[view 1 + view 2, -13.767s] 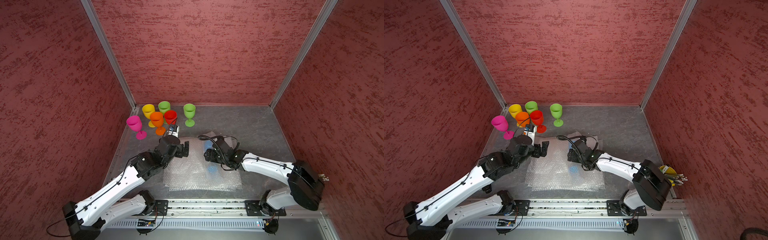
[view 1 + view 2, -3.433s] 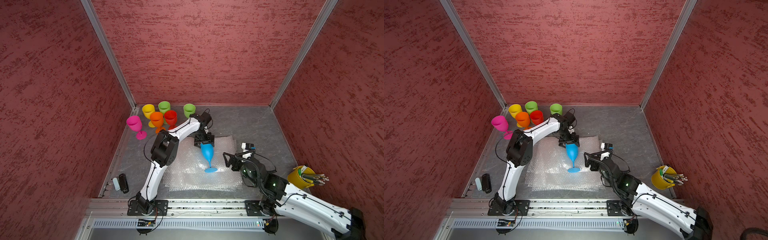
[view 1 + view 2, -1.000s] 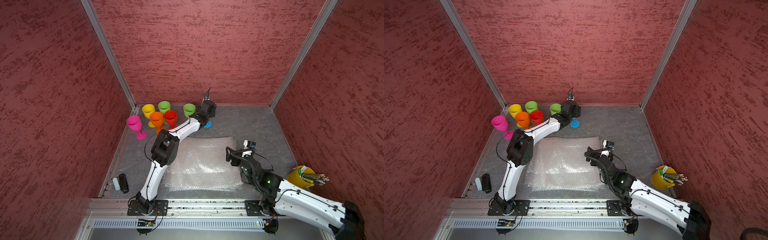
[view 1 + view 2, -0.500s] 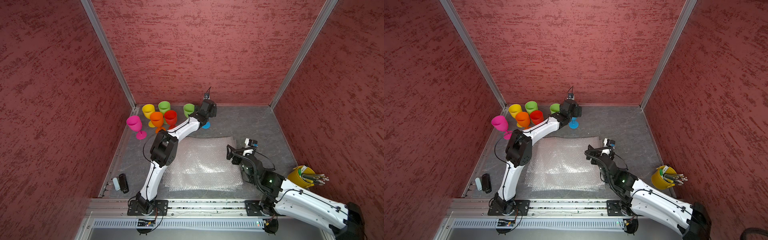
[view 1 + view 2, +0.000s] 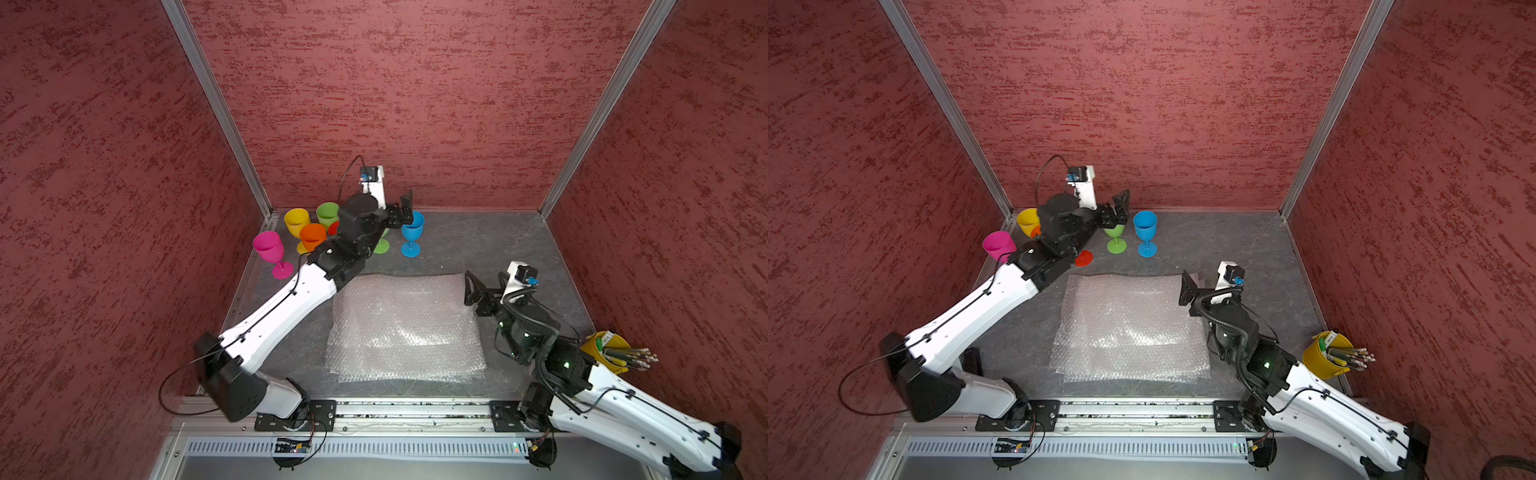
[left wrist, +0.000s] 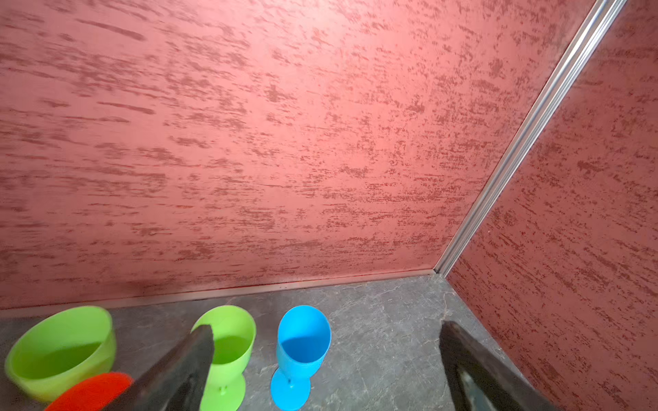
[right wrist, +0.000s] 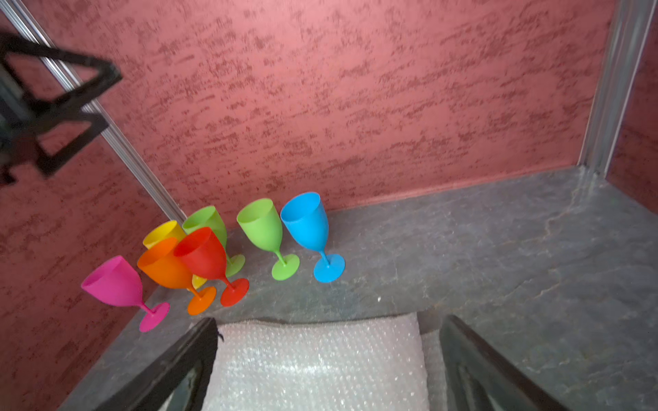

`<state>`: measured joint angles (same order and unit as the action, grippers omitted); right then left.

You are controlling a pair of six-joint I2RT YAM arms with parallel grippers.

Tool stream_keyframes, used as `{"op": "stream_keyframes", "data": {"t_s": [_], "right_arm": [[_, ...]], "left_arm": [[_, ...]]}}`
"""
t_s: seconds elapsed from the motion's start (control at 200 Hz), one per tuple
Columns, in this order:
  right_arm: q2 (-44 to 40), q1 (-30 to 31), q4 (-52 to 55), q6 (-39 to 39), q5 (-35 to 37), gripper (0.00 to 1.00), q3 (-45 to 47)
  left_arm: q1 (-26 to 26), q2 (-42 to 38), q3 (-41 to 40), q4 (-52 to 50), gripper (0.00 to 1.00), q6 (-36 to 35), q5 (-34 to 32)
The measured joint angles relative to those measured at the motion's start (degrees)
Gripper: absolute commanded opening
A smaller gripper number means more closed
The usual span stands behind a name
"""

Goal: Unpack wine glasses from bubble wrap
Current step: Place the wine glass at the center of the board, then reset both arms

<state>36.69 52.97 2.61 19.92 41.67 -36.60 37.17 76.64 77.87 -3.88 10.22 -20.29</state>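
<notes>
This is a robotics lab test cell. Three red textured wall panels (image 5: 395,83) box in a small grey stone-patterned tabletop (image 5: 478,245), joined by bare aluminium corner posts (image 5: 216,108). The back panel rises beyond the jaws of the left gripper (image 6: 327,329). Well behind both sets of jaws, two white-and-black robot arms (image 5: 286,307) are bolted to a metal rail (image 5: 415,409) along the open front edge, with a slotted cable duct (image 5: 395,449) and an exposed circuit board (image 5: 293,448) below it. Ahead of the jaws of the right gripper (image 7: 329,322) stand staged props: bright plastic goblets (image 7: 263,227), with a bubble wrap sheet (image 7: 320,363) beneath those jaws.
</notes>
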Motion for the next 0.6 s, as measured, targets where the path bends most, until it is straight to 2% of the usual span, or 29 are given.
{"op": "stream_keyframes", "data": {"t_s": [0.1,0.125,0.175,0.331,0.431,0.521,0.601], "right_arm": [[-0.6,0.0,-2.1,-2.1,1.4,0.99,-1.6],[-0.5,0.0,-2.9,-3.3,1.8,0.99,-1.7],[0.5,0.0,-4.1,-4.9,2.6,0.99,-1.7],[4.7,-0.3,-10.3,-14.2,3.3,0.99,1.5],[7.5,-1.4,-17.9,-21.8,4.6,0.99,6.9],[10.2,-6.9,-22.5,-25.0,4.0,0.99,10.3],[11.8,-14.6,-25.6,-23.6,2.1,0.99,12.2]], "left_arm": [[-0.8,-5.7,-5.6,0.3,1.00,-0.1,-1.9],[-1.8,-7.5,-8.9,3.2,1.00,-1.1,-1.2],[-3.4,-12.8,-16.2,2.6,1.00,-2.7,-0.9],[-12.4,-27.2,-36.3,3.4,0.99,-7.6,-0.5],[-19.7,-34.0,-48.2,8.7,1.00,-9.7,5.4],[-24.7,-37.0,-58.0,14.5,1.00,-12.3,9.8],[-27.3,-35.3,-61.6,15.5,1.00,-13.6,11.2]]}}
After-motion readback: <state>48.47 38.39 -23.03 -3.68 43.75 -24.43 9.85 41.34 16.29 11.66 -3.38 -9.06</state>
